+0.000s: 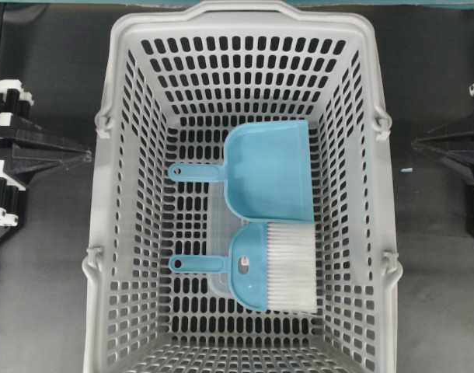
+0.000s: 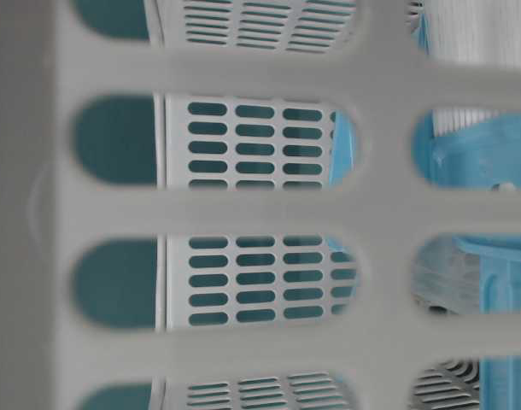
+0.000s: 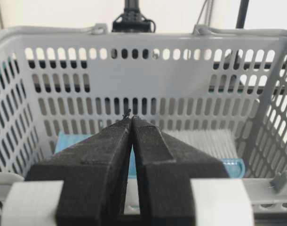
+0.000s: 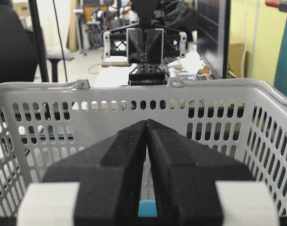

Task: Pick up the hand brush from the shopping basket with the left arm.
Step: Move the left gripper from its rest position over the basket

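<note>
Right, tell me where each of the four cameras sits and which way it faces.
Overhead: looks straight down into the light-grey slotted plastic basket holding the teal white-bristled hand brush and teal flat dustpan; both arms at the edges.
Table-level: pressed against the basket wall, peering through slots; no robot parts.
Left wrist: outside the basket, facing inward; shut left gripper.
Right wrist: opposite side, facing inward; shut right gripper.
Both wrist views share the basket.

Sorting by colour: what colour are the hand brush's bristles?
White; the hand brush shows best in the overhead view.
</note>
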`<action>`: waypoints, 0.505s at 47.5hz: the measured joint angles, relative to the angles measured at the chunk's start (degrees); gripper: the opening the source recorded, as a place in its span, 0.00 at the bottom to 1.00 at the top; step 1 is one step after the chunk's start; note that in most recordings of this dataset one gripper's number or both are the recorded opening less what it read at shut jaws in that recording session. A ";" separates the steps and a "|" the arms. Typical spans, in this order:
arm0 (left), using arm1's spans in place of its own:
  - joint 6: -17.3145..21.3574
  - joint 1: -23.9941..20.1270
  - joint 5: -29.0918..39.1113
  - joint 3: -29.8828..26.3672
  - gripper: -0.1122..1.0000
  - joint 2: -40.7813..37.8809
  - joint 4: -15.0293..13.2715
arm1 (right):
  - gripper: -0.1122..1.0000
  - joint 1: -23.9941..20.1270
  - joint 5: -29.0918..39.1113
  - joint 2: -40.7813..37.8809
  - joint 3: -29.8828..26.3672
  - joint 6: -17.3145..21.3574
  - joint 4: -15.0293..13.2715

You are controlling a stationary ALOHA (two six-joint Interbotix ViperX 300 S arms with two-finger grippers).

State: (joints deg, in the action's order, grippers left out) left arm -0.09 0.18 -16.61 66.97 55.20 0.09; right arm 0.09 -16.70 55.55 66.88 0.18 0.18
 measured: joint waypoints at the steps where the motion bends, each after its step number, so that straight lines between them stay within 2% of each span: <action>1: 0.00 0.00 0.00 0.00 0.15 0.09 0.09 | 0.10 0.00 0.00 0.00 0.00 -0.09 0.00; 4: -0.53 0.09 1.76 -1.41 0.10 -0.18 1.05 | 0.10 -0.09 0.70 0.00 -0.26 0.00 0.09; 9: -0.88 0.18 7.47 -6.42 0.10 -1.41 2.02 | 0.10 -0.35 5.45 0.00 -1.85 0.44 0.35; 24: -0.97 3.60 30.85 -21.62 0.10 -10.99 2.29 | 0.10 -1.23 33.13 -0.18 -11.95 0.53 0.44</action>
State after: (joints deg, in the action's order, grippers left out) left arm -1.05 3.78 14.24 45.35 44.21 2.37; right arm -1.14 16.44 55.37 54.93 0.70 0.62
